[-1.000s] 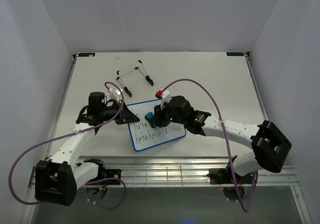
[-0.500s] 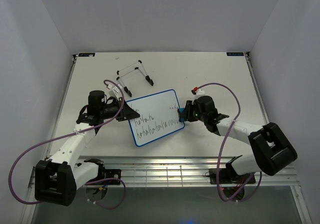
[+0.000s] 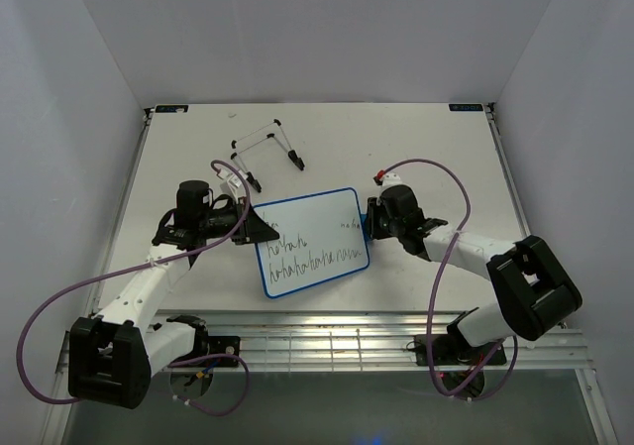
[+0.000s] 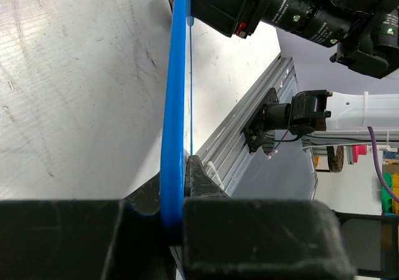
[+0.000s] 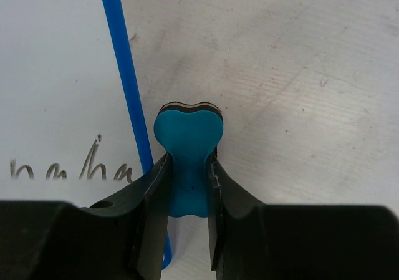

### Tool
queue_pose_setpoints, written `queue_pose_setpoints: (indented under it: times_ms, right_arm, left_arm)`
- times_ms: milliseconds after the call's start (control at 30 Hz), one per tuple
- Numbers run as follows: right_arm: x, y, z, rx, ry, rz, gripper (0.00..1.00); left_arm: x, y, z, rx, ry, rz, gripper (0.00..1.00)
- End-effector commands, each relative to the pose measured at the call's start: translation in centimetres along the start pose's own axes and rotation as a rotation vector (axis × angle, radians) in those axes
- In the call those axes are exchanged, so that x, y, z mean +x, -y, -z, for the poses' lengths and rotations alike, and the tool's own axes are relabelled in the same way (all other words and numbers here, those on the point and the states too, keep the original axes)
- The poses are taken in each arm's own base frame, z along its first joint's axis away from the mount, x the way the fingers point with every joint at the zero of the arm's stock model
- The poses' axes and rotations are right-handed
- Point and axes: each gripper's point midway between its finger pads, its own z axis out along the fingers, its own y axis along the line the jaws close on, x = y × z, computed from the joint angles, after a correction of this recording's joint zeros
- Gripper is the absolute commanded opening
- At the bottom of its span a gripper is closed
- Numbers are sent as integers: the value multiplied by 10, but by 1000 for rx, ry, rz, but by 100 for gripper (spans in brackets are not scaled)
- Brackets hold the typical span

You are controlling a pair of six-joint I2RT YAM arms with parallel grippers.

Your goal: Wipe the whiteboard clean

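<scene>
The left fingers (image 4: pixel 249 230) were clamped on the blue edge of the whiteboard (image 3: pixel 311 242), which stretched away from between them. The right fingers (image 5: pixel 149 193) pinched a blue eraser (image 5: pixel 187 149) just beside the board's far edge, above a scuffed white desk (image 3: pixel 416 148) enclosed by pale walls (image 3: pixel 297 39).

2 white arms (image 3: pixel 149 282) with black joints (image 3: pixel 535 286), trailing purple cables (image 3: pixel 428 161).

Bright even light, soft shadows
</scene>
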Motion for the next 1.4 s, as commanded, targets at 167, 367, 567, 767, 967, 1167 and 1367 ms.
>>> queue_pose_setpoints:
  times_ms: [167, 367, 567, 767, 967, 1167, 1367]
  right_arm:
    - [-53, -10, 5, 82, 118, 2, 23]
    - [-62, 11, 17, 203, 130, 7, 24]
    - [-74, 21, 33, 277, 152, 22, 25]
    - [-83, -36, 48, -48, 201, 119, 25]
    - [-53, -122, 66, -427, 262, 238, 24]
    - [-39, -146, 56, -468, 236, 248, 24]
    - [-32, -101, 34, -277, 222, 208, 24]
  left_arm:
    - [-8, 21, 4, 37, 12, -71, 0]
    - [-8, 18, 4, 21, 13, -66, 0]
    - [-8, 19, 4, 27, 13, -69, 0]
    - [-8, 17, 3, 25, 14, -59, 0]
    - [-12, 19, 3, 25, 28, -54, 0]
    - [-11, 25, 4, 51, 22, -49, 0]
    - [-8, 29, 5, 71, 14, -54, 0]
